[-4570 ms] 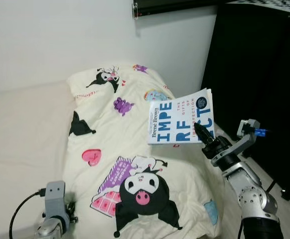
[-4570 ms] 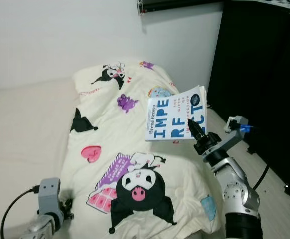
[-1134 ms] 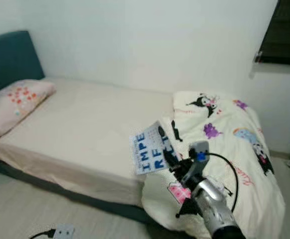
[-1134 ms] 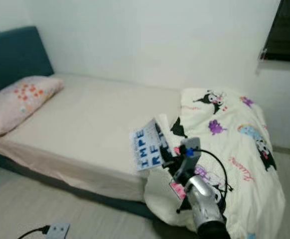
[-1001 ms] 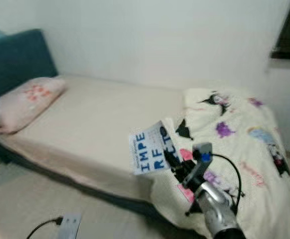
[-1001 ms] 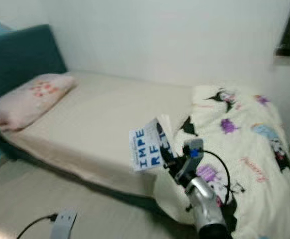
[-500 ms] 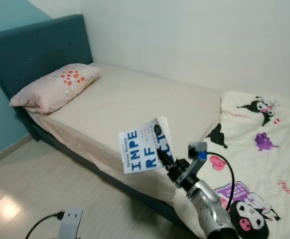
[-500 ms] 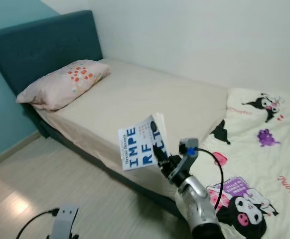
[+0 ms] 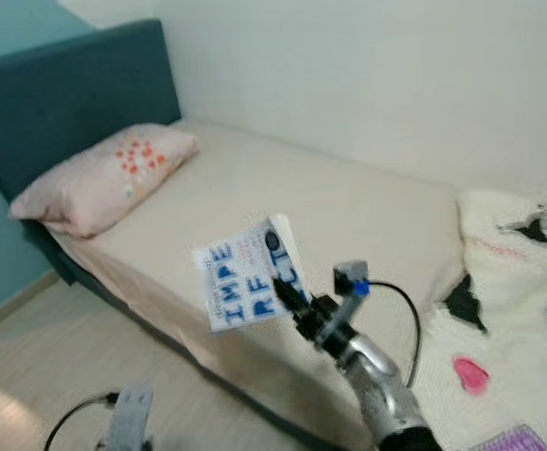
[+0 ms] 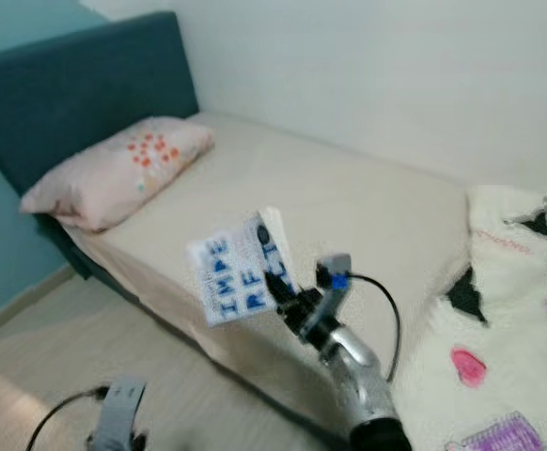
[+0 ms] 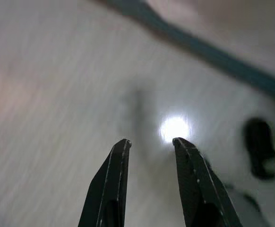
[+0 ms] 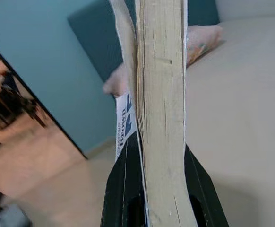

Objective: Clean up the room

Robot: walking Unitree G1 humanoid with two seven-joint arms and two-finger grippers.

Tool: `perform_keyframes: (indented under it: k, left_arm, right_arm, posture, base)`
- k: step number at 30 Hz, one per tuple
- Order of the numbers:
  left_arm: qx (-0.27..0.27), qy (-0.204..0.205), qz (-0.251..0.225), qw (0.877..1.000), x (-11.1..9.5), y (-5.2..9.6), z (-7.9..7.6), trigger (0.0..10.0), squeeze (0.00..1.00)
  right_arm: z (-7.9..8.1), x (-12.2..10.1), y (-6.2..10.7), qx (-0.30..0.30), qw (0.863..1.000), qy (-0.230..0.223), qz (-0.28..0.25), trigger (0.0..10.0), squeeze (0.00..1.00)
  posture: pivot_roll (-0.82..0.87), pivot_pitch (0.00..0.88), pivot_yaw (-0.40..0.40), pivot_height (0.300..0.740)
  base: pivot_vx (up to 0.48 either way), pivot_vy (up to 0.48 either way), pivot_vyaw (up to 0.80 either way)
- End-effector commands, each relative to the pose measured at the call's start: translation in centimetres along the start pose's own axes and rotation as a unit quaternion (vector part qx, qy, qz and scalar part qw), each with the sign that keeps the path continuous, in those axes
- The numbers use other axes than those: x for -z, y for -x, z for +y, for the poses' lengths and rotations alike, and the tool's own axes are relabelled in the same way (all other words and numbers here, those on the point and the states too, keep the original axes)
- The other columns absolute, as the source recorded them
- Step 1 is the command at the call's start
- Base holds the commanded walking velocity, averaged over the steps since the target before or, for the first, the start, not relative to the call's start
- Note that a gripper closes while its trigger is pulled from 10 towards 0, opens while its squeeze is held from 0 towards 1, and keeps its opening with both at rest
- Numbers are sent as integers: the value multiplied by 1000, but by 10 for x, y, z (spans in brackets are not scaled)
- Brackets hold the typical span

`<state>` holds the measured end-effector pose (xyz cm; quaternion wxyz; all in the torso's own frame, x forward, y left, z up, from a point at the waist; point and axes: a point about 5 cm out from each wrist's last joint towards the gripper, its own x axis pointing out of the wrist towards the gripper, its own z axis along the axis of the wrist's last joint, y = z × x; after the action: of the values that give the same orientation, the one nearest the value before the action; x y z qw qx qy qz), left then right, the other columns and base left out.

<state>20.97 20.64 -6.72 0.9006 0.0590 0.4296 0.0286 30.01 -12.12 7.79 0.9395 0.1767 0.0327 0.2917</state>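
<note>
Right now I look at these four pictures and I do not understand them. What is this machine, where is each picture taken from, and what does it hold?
This is a walking humanoid robot tidying a bedroom. Two pictures come from the two eyes of its head camera, looking down at a bed with a pink pillow and a cartoon-print duvet. The other two come from cameras on its wrists, each looking along that arm's two black fingers. The right end effector is shut on a white book with blue letters, held up in the air in front of the bed; its wrist view looks along the book's page edges. The left end effector hangs open above the pale floor, holding nothing.
</note>
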Motion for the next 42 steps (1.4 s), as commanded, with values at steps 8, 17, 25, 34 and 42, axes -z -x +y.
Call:
perform_keyframes:
  k: [8, 17, 25, 34, 42]
  left_arm:
    - [-4, 6, 22, 1000, 14, 2, -1, 10000, 0]
    - [-4, 8, 23, 1000, 13, 2, -2, 10000, 0]
    - [-1, 8, 21, 1000, 12, 2, -5, 10000, 0]
    - [2, 5, 20, 1000, 12, 2, -6, 10000, 0]
    - [7, 4, 14, 1000, 8, 1, -8, 10000, 0]
  right_arm:
    - [16, -6, -6, -57, 998, 18, 0, 10000, 0]
    - [23, -4, -4, -86, 996, 20, 16, 10000, 0]
    - [24, -6, -3, -92, 995, 19, 17, 10000, 0]
    - [8, -7, -4, -15, 999, 33, 12, 10000, 0]
    - [-16, -13, -1, 78, 997, 14, 0, 10000, 0]
  posture:
    - [-8, 3, 0, 740]
    - [-13, 3, -3, 740]
    - [-14, 3, -6, 740]
    - [-15, 2, -8, 740]
    - [-16, 0, -6, 740]
  base:
    - [480, 0, 799]
    - [378, 0, 799]
    - [386, 0, 798]
    - [397, 0, 531]
    - [420, 0, 0]
